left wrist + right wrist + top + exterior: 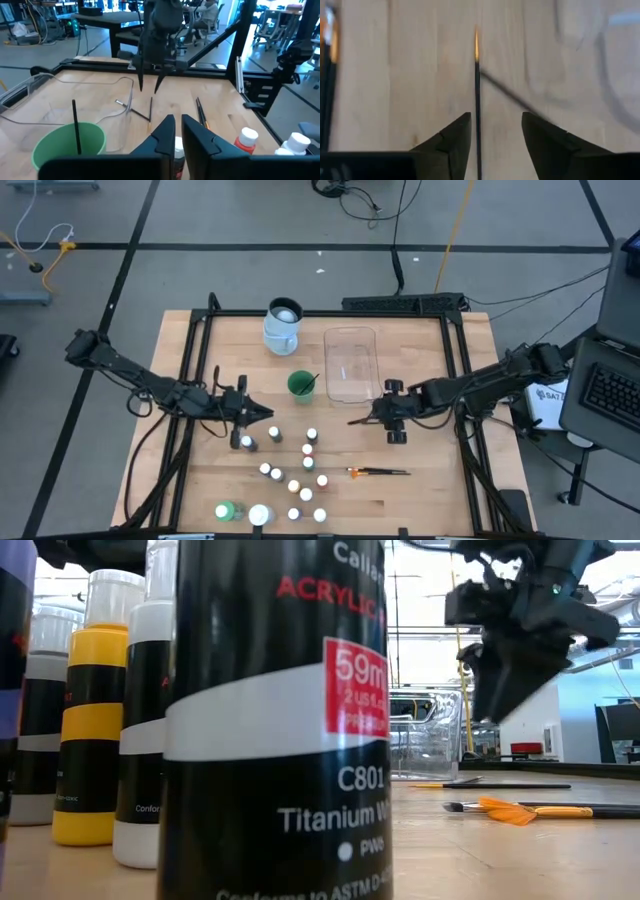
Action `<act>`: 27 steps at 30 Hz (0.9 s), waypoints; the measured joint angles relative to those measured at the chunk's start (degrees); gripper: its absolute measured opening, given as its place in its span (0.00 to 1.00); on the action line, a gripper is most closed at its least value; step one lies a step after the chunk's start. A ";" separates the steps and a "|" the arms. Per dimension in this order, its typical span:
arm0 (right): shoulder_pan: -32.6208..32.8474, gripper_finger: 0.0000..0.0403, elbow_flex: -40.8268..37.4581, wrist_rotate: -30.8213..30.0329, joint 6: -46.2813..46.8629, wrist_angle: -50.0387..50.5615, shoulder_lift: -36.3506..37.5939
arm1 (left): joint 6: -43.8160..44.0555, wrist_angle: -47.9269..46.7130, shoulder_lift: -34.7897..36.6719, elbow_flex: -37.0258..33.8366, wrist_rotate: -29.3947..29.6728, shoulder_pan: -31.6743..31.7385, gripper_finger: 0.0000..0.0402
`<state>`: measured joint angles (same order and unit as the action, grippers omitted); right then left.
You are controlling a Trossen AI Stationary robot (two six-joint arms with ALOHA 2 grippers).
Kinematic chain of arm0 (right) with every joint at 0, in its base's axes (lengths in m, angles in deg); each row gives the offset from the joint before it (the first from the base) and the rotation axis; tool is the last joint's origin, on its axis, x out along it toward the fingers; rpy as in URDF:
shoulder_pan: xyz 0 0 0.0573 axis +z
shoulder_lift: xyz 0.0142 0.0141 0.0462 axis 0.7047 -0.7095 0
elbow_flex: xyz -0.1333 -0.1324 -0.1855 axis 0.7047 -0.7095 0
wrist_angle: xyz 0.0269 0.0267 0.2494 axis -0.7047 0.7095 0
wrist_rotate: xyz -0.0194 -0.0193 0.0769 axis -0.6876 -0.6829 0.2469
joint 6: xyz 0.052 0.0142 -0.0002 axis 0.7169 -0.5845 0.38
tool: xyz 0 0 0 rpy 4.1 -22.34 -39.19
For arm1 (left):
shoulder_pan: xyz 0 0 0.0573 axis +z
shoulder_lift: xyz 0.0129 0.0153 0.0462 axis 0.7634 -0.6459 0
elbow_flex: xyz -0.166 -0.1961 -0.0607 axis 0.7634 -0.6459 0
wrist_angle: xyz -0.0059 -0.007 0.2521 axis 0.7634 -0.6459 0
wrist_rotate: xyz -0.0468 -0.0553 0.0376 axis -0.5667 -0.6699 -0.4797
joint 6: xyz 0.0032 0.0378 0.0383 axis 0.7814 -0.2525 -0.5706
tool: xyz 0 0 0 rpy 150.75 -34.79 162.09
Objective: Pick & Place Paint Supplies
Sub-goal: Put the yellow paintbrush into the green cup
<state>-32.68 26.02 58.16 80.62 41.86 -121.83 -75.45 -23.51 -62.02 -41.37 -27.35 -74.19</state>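
Note:
Several small white-capped paint bottles [293, 472] stand on the wooden table near its front, beside a larger green bottle [226, 510] and a white jar [259, 514]. My left gripper [177, 120] hovers left of the cluster, pointing level across the table, its fingers a narrow gap apart with nothing in them. My right gripper [495, 125] points down near the table's middle, open. A thin dark orange-tipped brush [477, 90] lies below its fingers. A second brush stands in the green cup [70, 145]. An orange-handled brush [378, 472] lies flat. My right gripper is still moving, its open fingers well above the thin brush's dark shaft [478, 130].
A clear plastic tub [350, 363] and a pale jug [283, 326] stand at the far side. Black frame rails [200, 350] run along the table's left, right and far edges. In the low view a black bottle [280, 740] fills the foreground.

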 joint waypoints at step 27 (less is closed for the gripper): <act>0.16 0.10 0.13 1.65 -1.71 5.65 -19.51 | -1.87 2.31 0.02 0.02 -1.63 0.00 0.13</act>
<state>-32.52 26.15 59.81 78.91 47.51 -141.34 -77.32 -21.19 -62.00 -41.35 -28.99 -74.19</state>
